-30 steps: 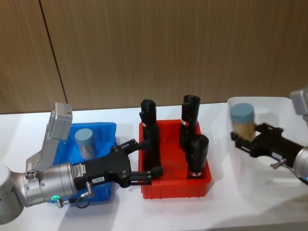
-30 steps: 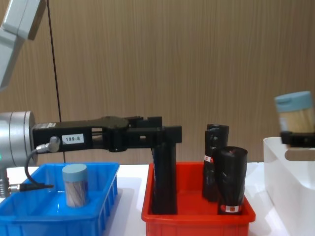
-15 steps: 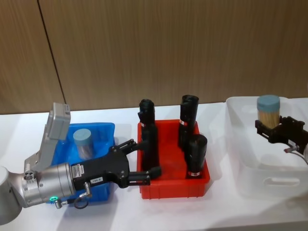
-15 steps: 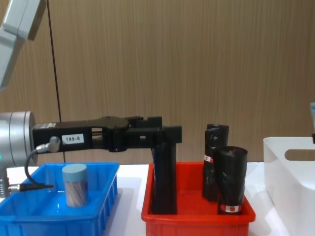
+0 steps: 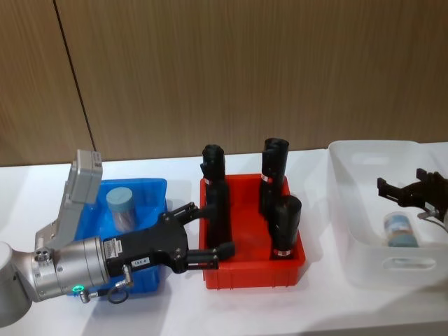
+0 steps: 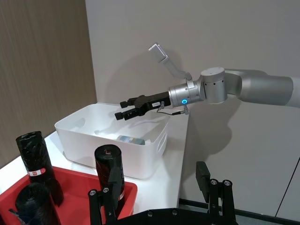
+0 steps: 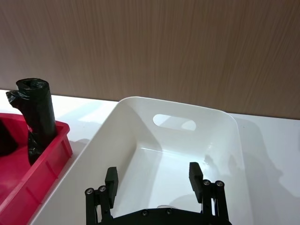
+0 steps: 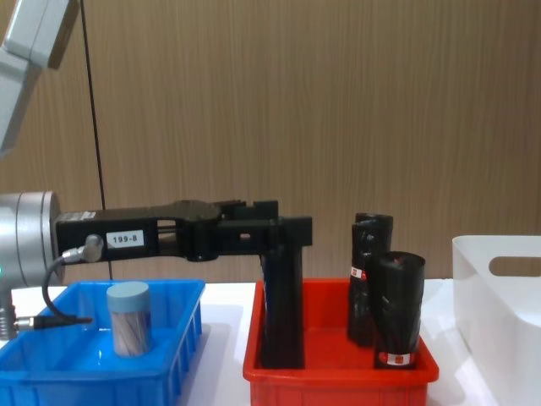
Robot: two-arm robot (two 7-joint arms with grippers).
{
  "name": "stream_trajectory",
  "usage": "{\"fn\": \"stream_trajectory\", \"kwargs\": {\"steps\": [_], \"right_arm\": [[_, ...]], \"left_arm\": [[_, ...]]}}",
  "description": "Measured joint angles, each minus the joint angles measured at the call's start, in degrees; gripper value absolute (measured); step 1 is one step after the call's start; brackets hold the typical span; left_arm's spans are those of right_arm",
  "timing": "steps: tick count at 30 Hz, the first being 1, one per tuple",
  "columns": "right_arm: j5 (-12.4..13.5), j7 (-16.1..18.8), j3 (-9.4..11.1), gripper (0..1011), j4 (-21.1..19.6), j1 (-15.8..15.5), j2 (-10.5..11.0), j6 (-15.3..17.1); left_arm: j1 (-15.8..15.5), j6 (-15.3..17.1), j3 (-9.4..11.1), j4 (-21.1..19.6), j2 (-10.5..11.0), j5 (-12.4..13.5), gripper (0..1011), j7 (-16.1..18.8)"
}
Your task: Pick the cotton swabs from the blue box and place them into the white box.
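One cotton swabs jar (image 5: 120,208) with a pale blue lid stands upright in the blue box (image 5: 152,187), also seen from the side (image 8: 128,319) in the blue box (image 8: 51,368). Another cotton swabs jar (image 5: 400,229) lies on the floor of the white box (image 5: 364,148), and the left wrist view shows that jar (image 6: 131,139) inside the white box (image 6: 84,123). My right gripper (image 5: 409,190) hovers open and empty just above it, fingers (image 7: 111,179) spread over the white box (image 7: 140,107). My left gripper (image 5: 210,229) is open over the red bin's left side.
A red bin (image 5: 252,269) between the two boxes holds several tall black cylinders (image 5: 285,225). One cylinder (image 5: 218,210) stands right by my left gripper's fingers (image 8: 292,228). A wooden wall runs behind the white table (image 5: 280,308).
My right gripper carried the jar rightward over the white box, then opened; the jar now lies in the box. The left arm has not moved.
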Motion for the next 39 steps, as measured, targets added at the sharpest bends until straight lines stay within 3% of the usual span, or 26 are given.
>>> {"fn": "stream_trajectory", "kwargs": {"steps": [3, 13, 39], "right_arm": [[-0.11, -0.04, -0.02, 1002, 0.42, 0.21, -0.09, -0.18], [-0.27, -0.29, -0.10, 1001, -0.40, -0.47, -0.23, -0.64], [-2.42, -3.92, -1.41, 1002, -16.91, -14.11, -2.52, -8.19]], "left_arm": [[0.00, 0.00, 0.00, 0.00, 0.00, 0.00, 1004, 0.00], [0.22, -0.07, 0.13, -0.27, -0.03, 0.28, 1004, 1.18], [3.86, -1.29, 2.22, -5.60, -0.73, 5.92, 1004, 19.73]]}}
